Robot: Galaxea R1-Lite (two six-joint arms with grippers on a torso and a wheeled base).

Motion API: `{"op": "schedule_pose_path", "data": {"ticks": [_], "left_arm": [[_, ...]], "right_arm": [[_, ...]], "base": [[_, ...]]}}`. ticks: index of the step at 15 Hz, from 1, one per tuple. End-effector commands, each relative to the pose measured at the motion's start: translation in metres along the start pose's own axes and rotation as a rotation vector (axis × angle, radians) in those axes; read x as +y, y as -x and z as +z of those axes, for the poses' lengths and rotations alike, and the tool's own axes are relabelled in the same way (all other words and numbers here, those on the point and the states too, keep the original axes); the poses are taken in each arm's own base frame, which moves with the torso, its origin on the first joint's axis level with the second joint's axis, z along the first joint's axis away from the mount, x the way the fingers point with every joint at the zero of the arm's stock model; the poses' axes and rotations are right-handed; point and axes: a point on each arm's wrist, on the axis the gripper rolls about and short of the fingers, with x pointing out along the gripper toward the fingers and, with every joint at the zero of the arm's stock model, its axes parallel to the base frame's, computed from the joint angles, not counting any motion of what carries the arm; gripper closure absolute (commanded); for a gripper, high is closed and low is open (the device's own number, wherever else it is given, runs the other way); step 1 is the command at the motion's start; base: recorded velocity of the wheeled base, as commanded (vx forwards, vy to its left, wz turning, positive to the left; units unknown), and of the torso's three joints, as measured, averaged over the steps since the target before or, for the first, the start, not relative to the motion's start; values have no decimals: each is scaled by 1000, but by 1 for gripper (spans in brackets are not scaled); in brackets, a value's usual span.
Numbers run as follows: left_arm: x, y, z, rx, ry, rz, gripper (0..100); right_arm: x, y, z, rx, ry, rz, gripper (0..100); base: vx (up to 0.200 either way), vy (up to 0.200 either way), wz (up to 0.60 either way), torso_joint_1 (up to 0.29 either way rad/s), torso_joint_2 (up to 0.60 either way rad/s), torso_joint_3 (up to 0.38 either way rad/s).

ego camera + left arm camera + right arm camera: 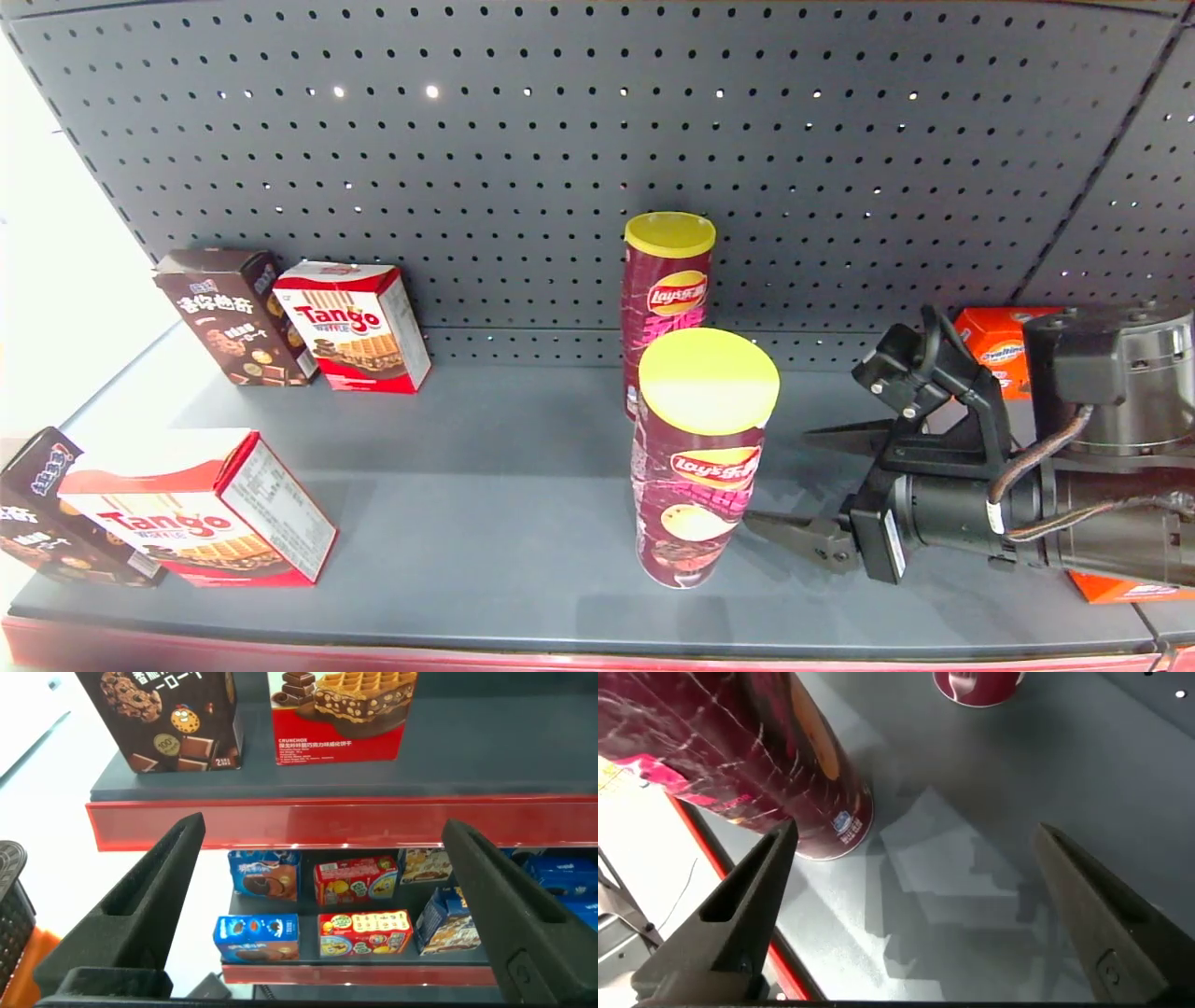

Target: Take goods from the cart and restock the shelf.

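Two maroon chip cans with yellow lids stand upright on the grey shelf: the front can near the edge and the rear can by the pegboard. My right gripper lies low over the shelf just right of the front can, open, holding nothing. In the right wrist view the front can stands just beyond one finger of the right gripper, against its tip; the rear can's base is farther off. My left gripper is open and empty, in front of the shelf's red edge.
Wafer boxes and chocolate cookie boxes fill the shelf's left side. An orange box sits behind my right arm. Lower shelves hold blue and red boxes. A black basket is at the side.
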Motion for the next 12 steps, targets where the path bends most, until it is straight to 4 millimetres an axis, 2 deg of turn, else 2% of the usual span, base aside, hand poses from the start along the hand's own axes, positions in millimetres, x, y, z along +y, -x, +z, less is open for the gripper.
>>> {"op": "schedule_pose_path", "data": {"ticks": [1,12], "left_arm": [[0,0,0,2,1,0,0],[0,0,0,2,1,0,0]], "right_arm": [[0,1,-1,3,-1,-3,0],[5,-3,1,1,9,22,0]], "base": [[0,0,0,0,0,0],[0,0,0,0,0,0]]}}
